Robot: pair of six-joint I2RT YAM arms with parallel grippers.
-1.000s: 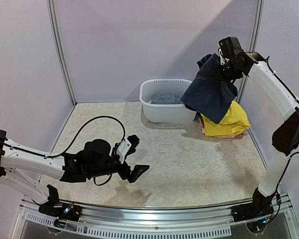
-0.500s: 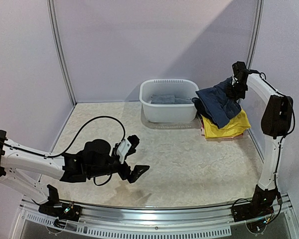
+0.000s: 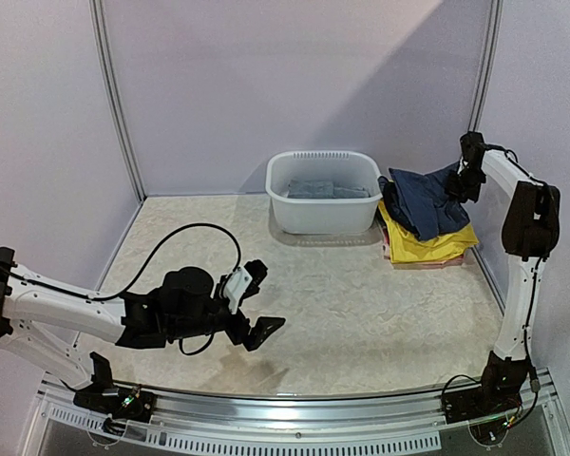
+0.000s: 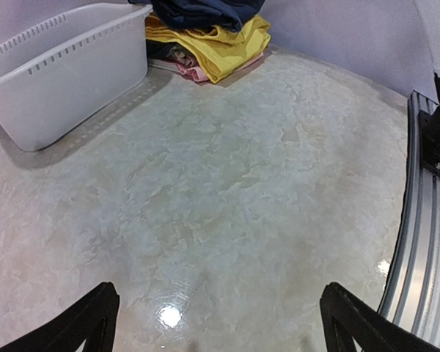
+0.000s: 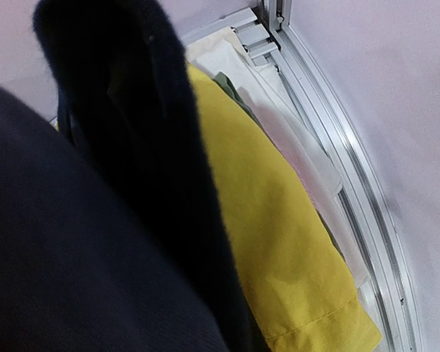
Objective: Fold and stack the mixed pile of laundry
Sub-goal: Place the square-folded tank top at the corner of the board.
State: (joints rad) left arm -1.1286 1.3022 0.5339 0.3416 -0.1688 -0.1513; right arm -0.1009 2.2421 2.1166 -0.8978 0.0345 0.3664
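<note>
The laundry pile lies at the back right corner. A yellow garment (image 3: 427, 245) is on top of pink and pale clothes, and a navy garment (image 3: 423, 204) is draped over them. My right gripper (image 3: 464, 180) is at the navy garment's far right edge, shut on the cloth and low over the pile. In the right wrist view the navy cloth (image 5: 73, 257) hides the fingers, and the yellow garment (image 5: 279, 220) lies beside it. My left gripper (image 3: 259, 299) is open and empty, low over the bare table at the front left. The pile also shows in the left wrist view (image 4: 213, 44).
A white plastic basin (image 3: 323, 214) stands at the back centre, left of the pile, with grey cloth (image 3: 313, 188) inside. The booth's wall and aluminium rail (image 5: 367, 220) run close behind the pile. The table's front rail (image 4: 425, 242) is near my left gripper.
My right arm has lowered the navy garment from high in the air down onto the yellow pile, and the cloth now lies spread over it. My left arm has stayed still.
</note>
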